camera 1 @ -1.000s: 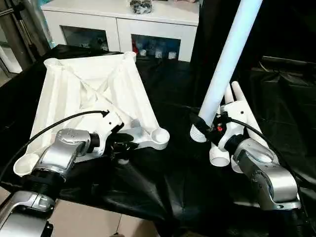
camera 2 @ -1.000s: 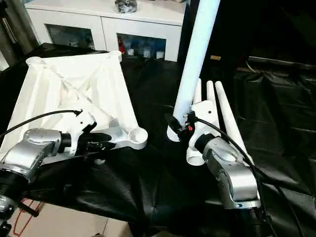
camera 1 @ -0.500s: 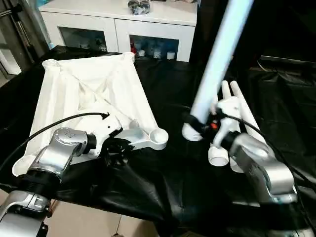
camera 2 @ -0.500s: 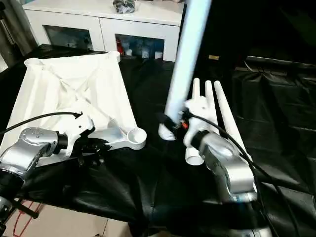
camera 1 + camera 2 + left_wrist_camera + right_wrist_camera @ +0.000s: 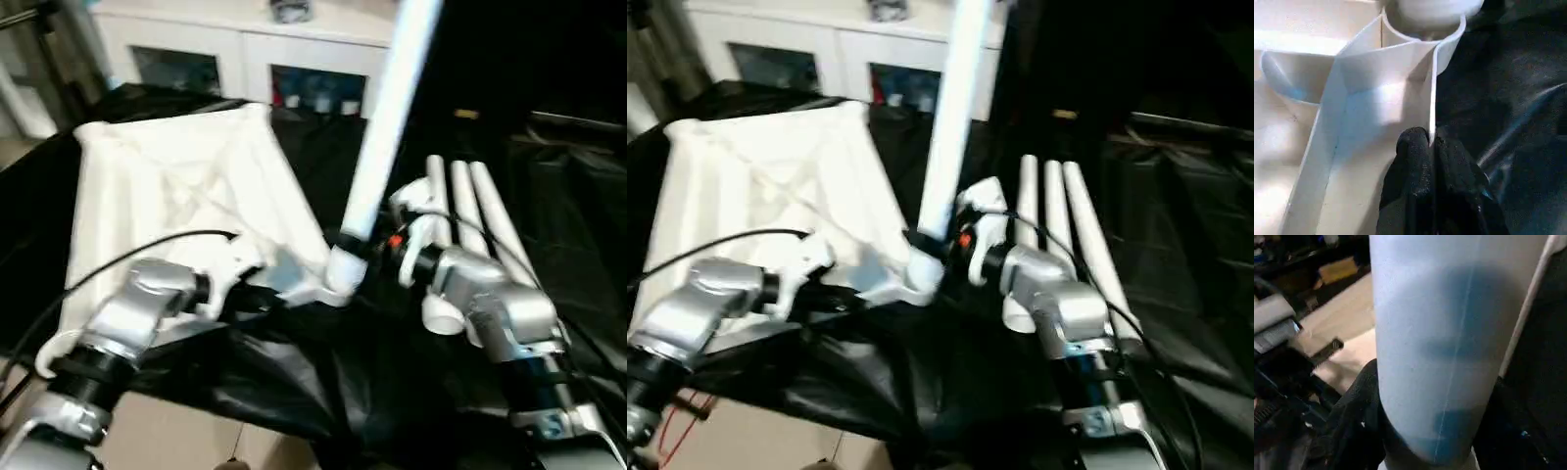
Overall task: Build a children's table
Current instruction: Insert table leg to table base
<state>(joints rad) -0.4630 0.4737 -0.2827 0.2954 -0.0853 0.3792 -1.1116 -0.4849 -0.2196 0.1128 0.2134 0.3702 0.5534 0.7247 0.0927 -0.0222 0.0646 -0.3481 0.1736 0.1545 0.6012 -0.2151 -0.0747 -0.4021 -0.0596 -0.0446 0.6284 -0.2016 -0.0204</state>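
Observation:
The white tabletop (image 5: pixel 186 186) lies ribbed side up on the black cloth. My left gripper (image 5: pixel 1431 147) is shut on the tabletop's thin rim wall, just short of the near right corner socket (image 5: pixel 1422 36). My right gripper (image 5: pixel 377 245) is shut on a long white leg (image 5: pixel 387 117) and holds it nearly upright, leaning a little to the right. The leg's lower end (image 5: pixel 343 269) hangs right at that corner socket; whether it sits inside I cannot tell. Three more legs (image 5: pixel 470 206) lie side by side on the cloth behind my right arm.
A white cabinet (image 5: pixel 245 49) with glass doors stands behind the table. Black cloth (image 5: pixel 392 372) covers the whole work table and hangs over its near edge, with light floor (image 5: pixel 176 431) below.
My right gripper has carried the upright leg leftwards, from beside the lying legs to the tabletop's near right corner socket. My left gripper has closed on the rim. The camera has also shifted.

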